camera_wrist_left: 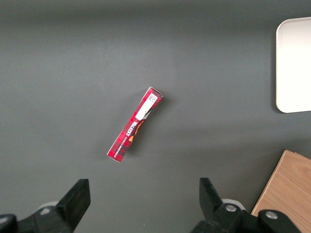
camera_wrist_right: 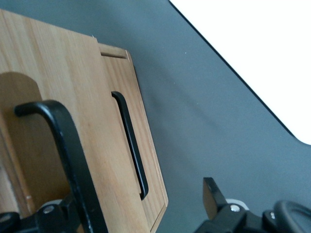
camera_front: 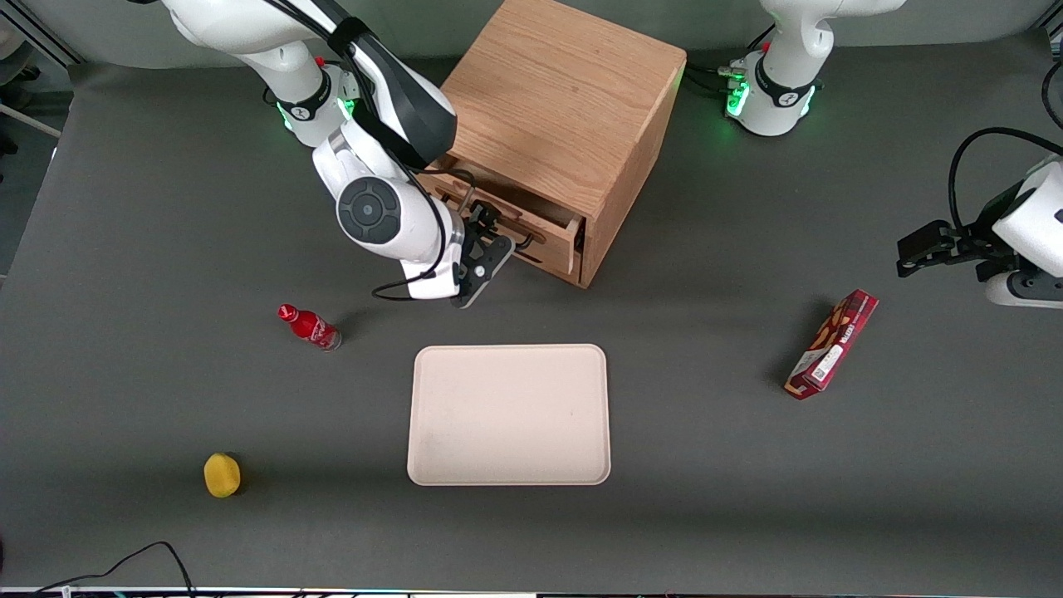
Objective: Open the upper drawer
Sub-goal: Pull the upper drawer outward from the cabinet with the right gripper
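Note:
The oak cube cabinet [camera_front: 565, 108] stands at the back of the table. Its upper drawer [camera_front: 544, 237] stands pulled out a little way from the cabinet front. In the right wrist view the upper drawer's plain front [camera_wrist_right: 73, 97] and its black bar handle [camera_wrist_right: 63, 155] are very close. The matching lower drawer [camera_wrist_right: 146, 145] with its own handle [camera_wrist_right: 130, 145] sits flush beside it. My right gripper [camera_front: 497, 242] is right in front of the upper drawer. It is open [camera_wrist_right: 131, 208], with the handle close by one finger and the other finger [camera_wrist_right: 212, 194] out over the mat.
A cream tray [camera_front: 509, 414] lies nearer the camera than the cabinet. A red bottle [camera_front: 309, 326] and a yellow object [camera_front: 222, 475] lie toward the working arm's end. A red snack box [camera_front: 832, 344] lies toward the parked arm's end, also in the left wrist view [camera_wrist_left: 135, 124].

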